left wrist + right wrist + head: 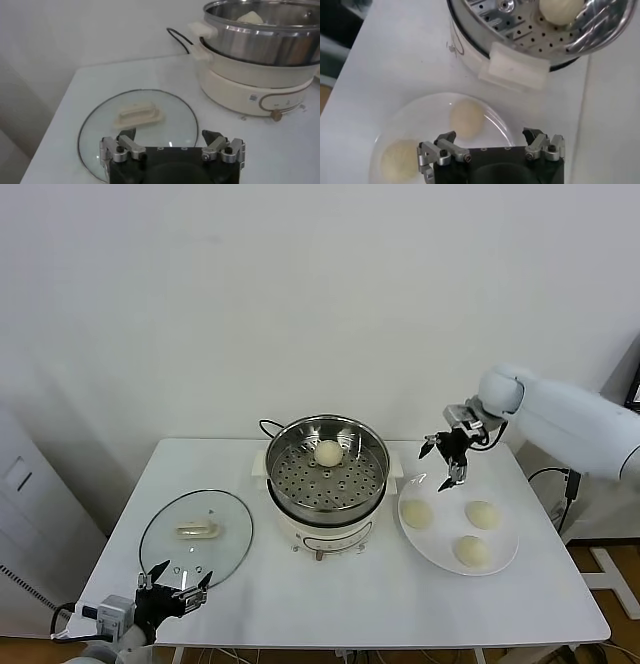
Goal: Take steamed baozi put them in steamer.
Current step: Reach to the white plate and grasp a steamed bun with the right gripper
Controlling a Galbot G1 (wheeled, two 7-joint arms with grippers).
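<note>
Test room — bare white wall [300, 294], white table [330, 594]

Glass lid [196, 537] and white plate [505, 556] on table [330, 599].

steamer [327, 467] – shiny perforated steel | baozi [328, 452] – matte dough | lid [196, 536] – seemingly glass

Plain white wall [300, 304] behind white table [330, 604]
</note>
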